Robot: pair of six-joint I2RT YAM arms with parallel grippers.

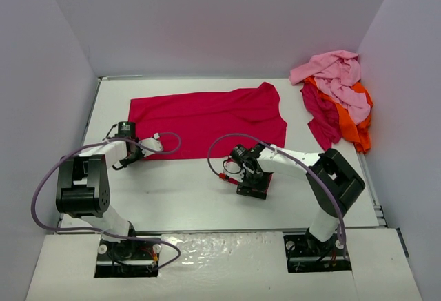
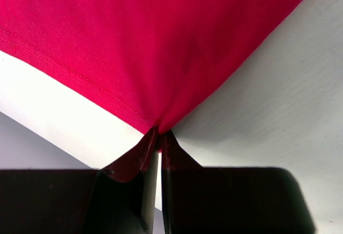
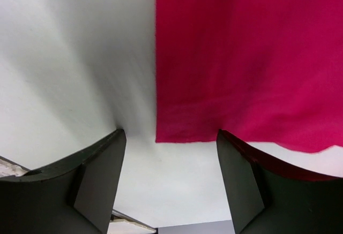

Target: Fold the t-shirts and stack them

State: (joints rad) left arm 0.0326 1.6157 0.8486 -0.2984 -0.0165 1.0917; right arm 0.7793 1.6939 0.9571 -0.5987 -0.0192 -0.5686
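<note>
The crimson shirt (image 1: 207, 118) lies spread almost flat on the far half of the table (image 1: 193, 194), its long side running left to right. I think it lies so because a flat cloth gives straight folds. Only the far right part makes a small bump.

The left gripper (image 2: 159, 135) is closed tightly on the near left corner of this shirt (image 2: 161, 41); the cloth is drawn into a point between the two fingers. A corner is a good place to hold, because lifting it brings the whole edge along.

The right gripper (image 3: 170, 135) is wide apart and holds nothing. It stands low over the table, just before the near edge of the shirt (image 3: 252, 57), probably to take that edge as the second holding point. In the top view it (image 1: 249, 180) is well apart from the left gripper (image 1: 146, 148).

The pink shirt (image 1: 336, 74), the orange shirt (image 1: 360, 127) and the dark magenta shirt (image 1: 320, 118) lie crumpled together in the far right corner, out of the way. Nothing is stacked yet.
</note>
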